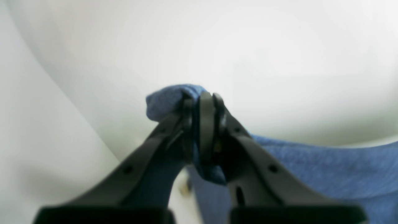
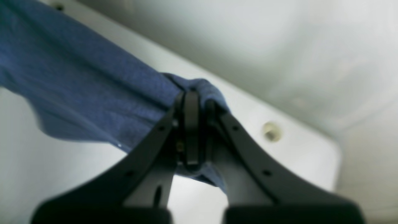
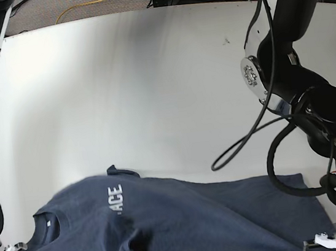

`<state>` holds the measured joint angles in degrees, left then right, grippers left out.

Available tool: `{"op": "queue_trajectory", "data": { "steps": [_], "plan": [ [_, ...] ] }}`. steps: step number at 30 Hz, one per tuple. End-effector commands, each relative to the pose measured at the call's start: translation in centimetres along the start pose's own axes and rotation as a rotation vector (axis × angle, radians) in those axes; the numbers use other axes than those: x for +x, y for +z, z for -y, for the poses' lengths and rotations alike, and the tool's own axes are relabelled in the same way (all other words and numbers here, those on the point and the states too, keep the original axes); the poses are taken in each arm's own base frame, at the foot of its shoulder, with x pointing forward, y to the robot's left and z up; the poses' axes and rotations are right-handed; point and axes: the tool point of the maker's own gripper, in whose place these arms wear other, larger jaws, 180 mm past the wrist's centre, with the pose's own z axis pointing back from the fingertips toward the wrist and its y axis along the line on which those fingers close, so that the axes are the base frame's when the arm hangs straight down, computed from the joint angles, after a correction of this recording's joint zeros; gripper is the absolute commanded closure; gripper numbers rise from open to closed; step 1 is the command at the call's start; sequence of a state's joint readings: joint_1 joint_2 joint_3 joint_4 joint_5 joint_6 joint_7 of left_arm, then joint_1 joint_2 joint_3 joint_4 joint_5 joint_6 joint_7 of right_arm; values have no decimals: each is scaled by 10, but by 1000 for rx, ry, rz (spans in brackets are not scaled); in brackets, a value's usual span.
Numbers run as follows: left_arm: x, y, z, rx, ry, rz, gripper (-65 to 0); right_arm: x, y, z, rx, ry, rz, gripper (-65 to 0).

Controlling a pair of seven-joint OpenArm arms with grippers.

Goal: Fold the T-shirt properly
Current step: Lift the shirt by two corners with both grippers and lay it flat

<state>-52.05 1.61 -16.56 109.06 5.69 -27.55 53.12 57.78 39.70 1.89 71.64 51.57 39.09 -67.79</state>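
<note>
The T-shirt (image 3: 187,222) hangs stretched and rumpled between the two claws above the white tabletop (image 3: 151,90), lettering up, and no finished fold shows, so by my reading the folding itself is all left to do. The left claw (image 1: 202,124) is clamped on a bunched edge of the cloth and the right claw (image 2: 194,124) on another, one at each end. Only black cables (image 3: 267,125) hang beside the left arm, and nothing blocks the bare surface beyond.
</note>
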Motion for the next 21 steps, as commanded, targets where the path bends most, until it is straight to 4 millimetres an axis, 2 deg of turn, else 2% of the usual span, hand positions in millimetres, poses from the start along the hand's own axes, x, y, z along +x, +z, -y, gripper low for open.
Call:
{"op": "queue_trajectory", "data": {
  "steps": [1,4,8,9,12,16,21],
  "plan": [
    [39,3,-17,37,-14,106,0,49,29,15,-60,69,86,0],
    [60,4,-24,54,-20,152,0,69,45,21,-90,112,91,0],
    [64,4,-20,43,-33,159,0,73,51,24,-103,121,76,0],
    [56,3,-15,30,-37,142,0,71,50,23,-103,123,72,0],
    [32,2,-3,4,-40,91,0,48,43,21,-91,111,24,0],
    [-8,5,11,-32,-39,5,0,13,29,2,-16,82,-6,0],
    [-65,15,35,-86,-24,-119,0,-56,29,-3,0,-34,-60,0]
  ]
}}
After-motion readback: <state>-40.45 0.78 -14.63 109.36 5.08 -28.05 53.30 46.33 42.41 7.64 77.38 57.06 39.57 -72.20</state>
